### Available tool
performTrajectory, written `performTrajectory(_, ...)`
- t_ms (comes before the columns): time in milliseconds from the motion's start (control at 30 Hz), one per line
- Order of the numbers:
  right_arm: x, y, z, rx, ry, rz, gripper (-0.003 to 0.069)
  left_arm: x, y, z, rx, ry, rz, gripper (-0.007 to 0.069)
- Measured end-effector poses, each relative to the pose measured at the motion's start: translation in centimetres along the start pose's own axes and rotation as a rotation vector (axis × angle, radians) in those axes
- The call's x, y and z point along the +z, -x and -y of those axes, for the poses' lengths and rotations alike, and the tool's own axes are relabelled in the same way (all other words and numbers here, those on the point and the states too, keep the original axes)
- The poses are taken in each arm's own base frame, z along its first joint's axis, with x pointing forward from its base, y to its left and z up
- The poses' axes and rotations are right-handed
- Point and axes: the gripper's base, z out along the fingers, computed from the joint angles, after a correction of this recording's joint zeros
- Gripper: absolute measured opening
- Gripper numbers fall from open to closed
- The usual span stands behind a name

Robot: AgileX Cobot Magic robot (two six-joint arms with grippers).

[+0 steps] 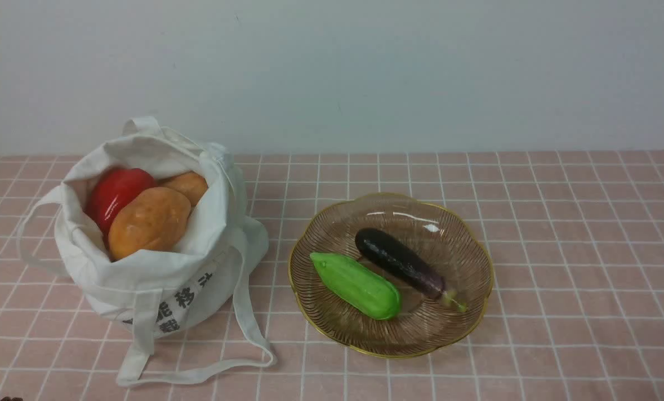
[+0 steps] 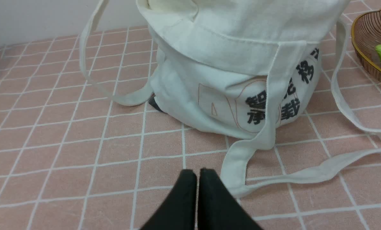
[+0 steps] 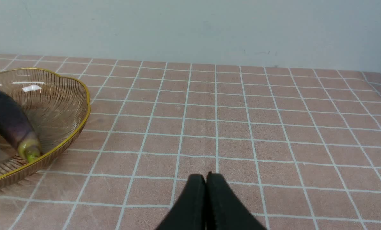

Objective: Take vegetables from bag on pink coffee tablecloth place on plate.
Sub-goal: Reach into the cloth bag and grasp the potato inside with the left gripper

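pepper (image 1: 115,192), potatoes (image 1: 149,221) in bag (image 1: 142,281), eggplant (image 1: 401,262), green vegetable (image 1: 357,285) on plate (image 1: 461,240)

A plain, pale grey-white wall (image 1: 332,72) closes the far side of the scene, filling the upper part of the front view. Its matte surface is uniform apart from a few faint specks.

Matte black tapered fingers (image 2: 184,198), left end effector (image 2: 197,174), right end effector (image 3: 206,177)

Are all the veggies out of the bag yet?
Not yet. Done: the eggplant and green gourd lie on the plate. In hand: nothing; the left pincer and right pincer are shut, empty. Left: the pepper and two potatoes sit in the bag.
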Motion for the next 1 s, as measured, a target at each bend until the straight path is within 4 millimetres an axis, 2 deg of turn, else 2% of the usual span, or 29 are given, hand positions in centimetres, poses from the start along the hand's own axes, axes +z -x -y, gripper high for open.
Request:
performTrajectory(700, 0.0, 0.0, 0.0, 0.0, 0.0, 0.0, -0.0012, 0.0, 0.0, 0.0, -0.004, 0.0, 0.006, -0.0005)
performTrajectory(1000, 0.0, 0.0, 0.0, 0.0, 0.0, 0.0, -0.0012, -0.3, 2.6, 0.1, -0.49, -0.083, 0.286, -0.0005)
